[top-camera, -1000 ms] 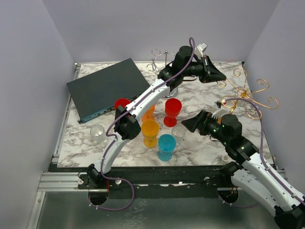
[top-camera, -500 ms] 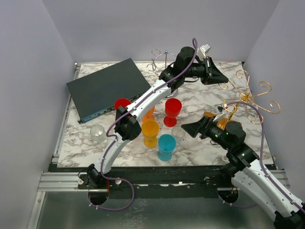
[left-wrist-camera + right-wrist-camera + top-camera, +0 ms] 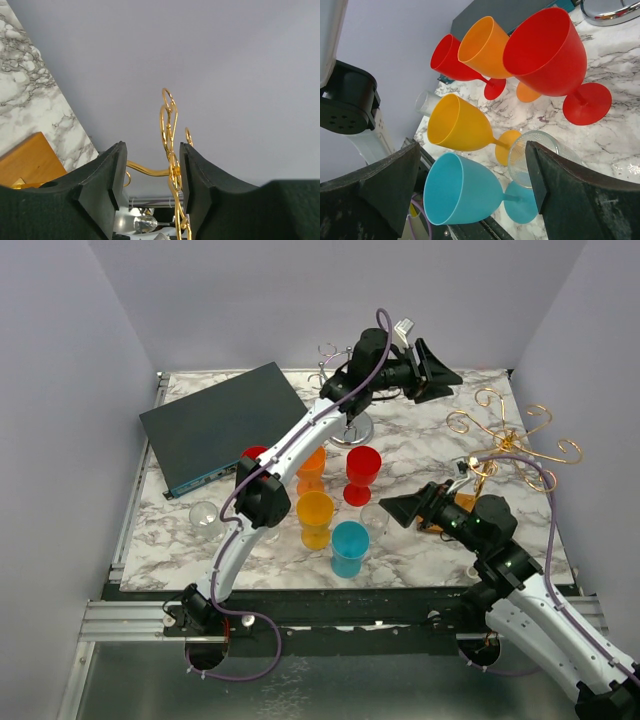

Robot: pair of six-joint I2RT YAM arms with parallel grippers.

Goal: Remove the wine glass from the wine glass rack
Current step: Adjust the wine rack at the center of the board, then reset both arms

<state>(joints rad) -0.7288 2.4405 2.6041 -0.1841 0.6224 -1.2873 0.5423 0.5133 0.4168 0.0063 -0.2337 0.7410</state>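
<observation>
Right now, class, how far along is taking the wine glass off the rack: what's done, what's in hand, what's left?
Done: coloured goblets and a clear glass stand on the table; the gold rack looks bare from above. In hand: nothing. The left fingers are open, clear of the rack's wire; the right fingers are open, facing the clear glass. Left: grasping the clear glass still in the rack and lifting it off.

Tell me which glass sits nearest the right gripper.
The ribbed clear glass beside the blue goblet, just ahead of the right gripper; the others stand farther off.
</observation>
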